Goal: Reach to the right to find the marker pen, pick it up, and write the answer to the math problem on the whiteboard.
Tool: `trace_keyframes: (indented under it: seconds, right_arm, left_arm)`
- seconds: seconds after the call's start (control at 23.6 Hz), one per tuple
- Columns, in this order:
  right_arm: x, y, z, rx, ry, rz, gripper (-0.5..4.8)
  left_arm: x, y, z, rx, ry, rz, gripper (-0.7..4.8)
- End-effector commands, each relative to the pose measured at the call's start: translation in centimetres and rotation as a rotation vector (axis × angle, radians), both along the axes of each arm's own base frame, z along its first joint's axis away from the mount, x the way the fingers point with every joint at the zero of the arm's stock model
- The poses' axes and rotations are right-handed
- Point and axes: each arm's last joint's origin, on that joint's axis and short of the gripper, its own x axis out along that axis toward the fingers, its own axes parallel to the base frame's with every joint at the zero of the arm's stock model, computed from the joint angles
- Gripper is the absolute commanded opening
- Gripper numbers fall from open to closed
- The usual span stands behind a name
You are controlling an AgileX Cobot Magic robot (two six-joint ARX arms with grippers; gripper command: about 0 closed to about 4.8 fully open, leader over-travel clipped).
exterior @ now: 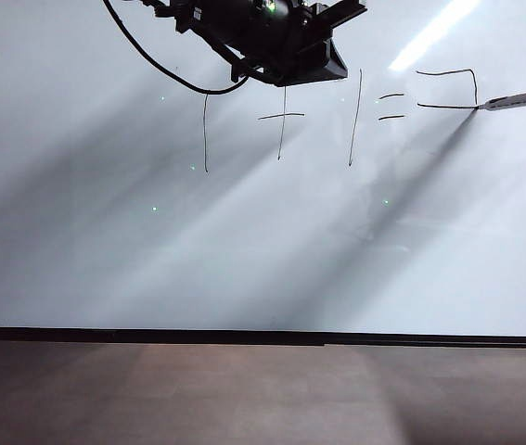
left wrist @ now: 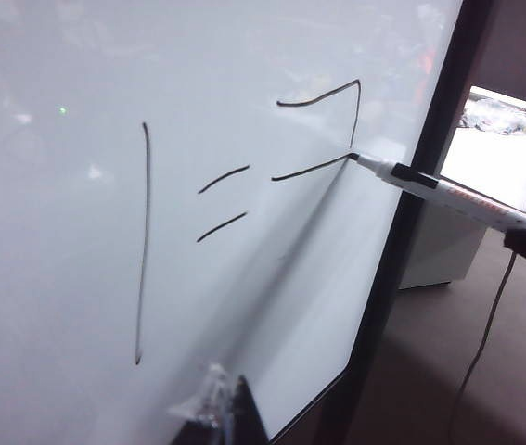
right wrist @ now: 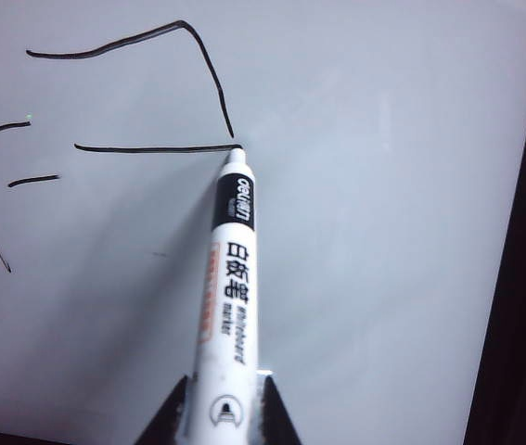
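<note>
Presently the right gripper (right wrist: 218,400) is clamped on the marker pen (right wrist: 228,287) at its rear end, leaving the barrel free, with the tip touching the whiteboard (exterior: 244,241) at the right end of the answer's (exterior: 448,88) middle stroke; lower strokes not yet drawn. The math problem (exterior: 286,120) sits just left of it. Both wrist views show the grip and barrel print. The left gripper (left wrist: 216,408) hangs near the board's top in the exterior view, apparently parked clear; its fingers barely show, but it is shut and empty.
</note>
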Motion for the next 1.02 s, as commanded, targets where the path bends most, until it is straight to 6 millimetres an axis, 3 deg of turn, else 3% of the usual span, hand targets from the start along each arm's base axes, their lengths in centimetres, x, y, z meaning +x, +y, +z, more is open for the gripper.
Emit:
trace_keyframes:
  seconds: [0.04,0.34,0.63,0.8,1.02]
  right_arm:
    - [0.0,0.2,0.6,0.006,-0.036,0.026,-0.08]
    - [-2.0,1.0,0.7,0.009,-0.064,0.034,-0.08]
    - [-1.1,4.3,0.5,0.013,-0.083,0.125,-0.09]
    - [0.0,4.4,-0.3,0.04,-0.056,0.135,-0.09]
    - [0.3,4.4,0.1,0.041,-0.081,0.14,-0.09]
  left_arm:
    - [-0.1,0.0,0.4,-0.009,-0.017,-0.003,-0.04]
    - [-0.1,0.0,0.4,-0.009,-0.017,-0.003,-0.04]
    - [-0.1,0.0,0.4,-0.01,-0.018,-0.003,-0.04]
    - [-0.1,0.0,0.4,-0.01,-0.018,-0.003,-0.05]
    - [-0.1,0.0,0.3,-0.004,-0.011,-0.003,-0.04]
